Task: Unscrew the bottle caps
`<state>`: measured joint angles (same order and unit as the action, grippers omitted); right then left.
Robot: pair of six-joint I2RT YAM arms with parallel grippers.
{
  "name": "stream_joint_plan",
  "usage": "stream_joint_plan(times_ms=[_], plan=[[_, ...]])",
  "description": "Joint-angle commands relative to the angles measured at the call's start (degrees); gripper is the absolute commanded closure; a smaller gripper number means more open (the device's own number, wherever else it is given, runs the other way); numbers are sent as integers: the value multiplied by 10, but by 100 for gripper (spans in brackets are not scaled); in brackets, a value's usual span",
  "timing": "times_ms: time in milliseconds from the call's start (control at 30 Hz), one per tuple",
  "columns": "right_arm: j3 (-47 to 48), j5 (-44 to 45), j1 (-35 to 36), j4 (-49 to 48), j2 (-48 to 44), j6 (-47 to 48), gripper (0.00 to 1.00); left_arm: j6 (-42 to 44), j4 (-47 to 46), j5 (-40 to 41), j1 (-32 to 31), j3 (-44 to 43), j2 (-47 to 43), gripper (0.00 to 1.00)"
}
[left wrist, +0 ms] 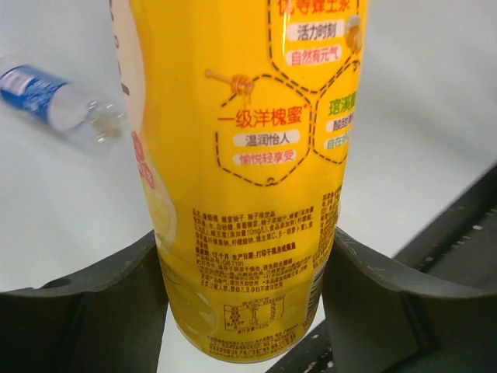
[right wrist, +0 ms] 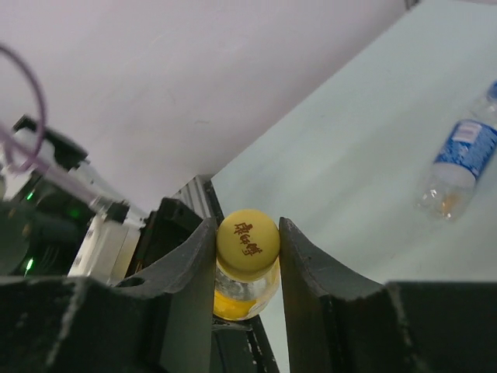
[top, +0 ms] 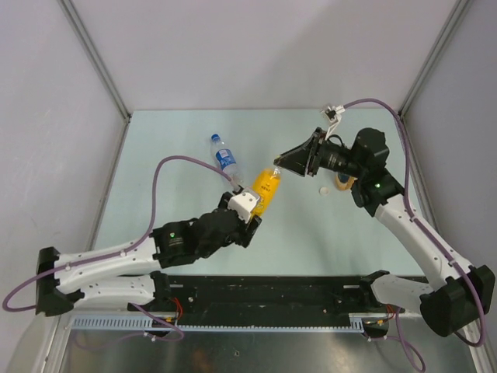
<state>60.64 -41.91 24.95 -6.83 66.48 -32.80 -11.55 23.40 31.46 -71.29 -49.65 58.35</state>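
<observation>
Step in hand: the cap of the yellow bottle (left wrist: pixel 241 155). My left gripper (left wrist: pixel 245 260) is clamped on that bottle near its base, both fingers pressed against its sides, holding it tilted with the neck toward the right arm. My right gripper (top: pixel 282 167) is closed on the yellow cap (right wrist: pixel 247 237), a finger touching it on each side and the cap's face toward that wrist camera.

I judge the grip made and the turning due. The next move calls for a wrist roll about the bottle's axis in the loosening direction, with the left grip kept firm — the smooth label may let the body spin with the cap.

The clear bottle (top: pixel 224 158) lies flat beyond and to the left of the left gripper, well apart from it. Its blue cap (top: pixel 215 138) appears on. A small pale cap (top: pixel 324 191) lies loose beneath the right wrist.

Writing on the yellow label, set in honeycomb panels: 一级洋槐蜜, 温润怡人, 愉悦轻享受, and above these 活力时刻, 自然有元气. The fine print by the left fingers is too small to read. The yellow cap bears brown characters — I read 康师傅, not with certainty. The clear bottle's blue label is illegible.
</observation>
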Motion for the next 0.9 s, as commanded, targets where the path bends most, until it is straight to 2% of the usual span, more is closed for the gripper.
stream_joint_plan(times_ms=[0, 200, 533, 700, 867], plan=[[18, -117, 3, -25, -13, 59, 100, 80, -154, -236, 6, 18, -47, 100], [18, -208, -4, -49, -17, 70, 100, 69, -219, -426, 48, 44, -80, 100], [18, -308, 8, -85, -52, 92, 100, -6, -409, -741, 120, 102, -137, 100], [18, -312, 29, -101, -68, 102, 100, -38, -463, -829, 129, 97, -144, 100], [18, -297, 37, -89, -80, 116, 100, -47, -477, -827, 131, 98, -154, 100]])
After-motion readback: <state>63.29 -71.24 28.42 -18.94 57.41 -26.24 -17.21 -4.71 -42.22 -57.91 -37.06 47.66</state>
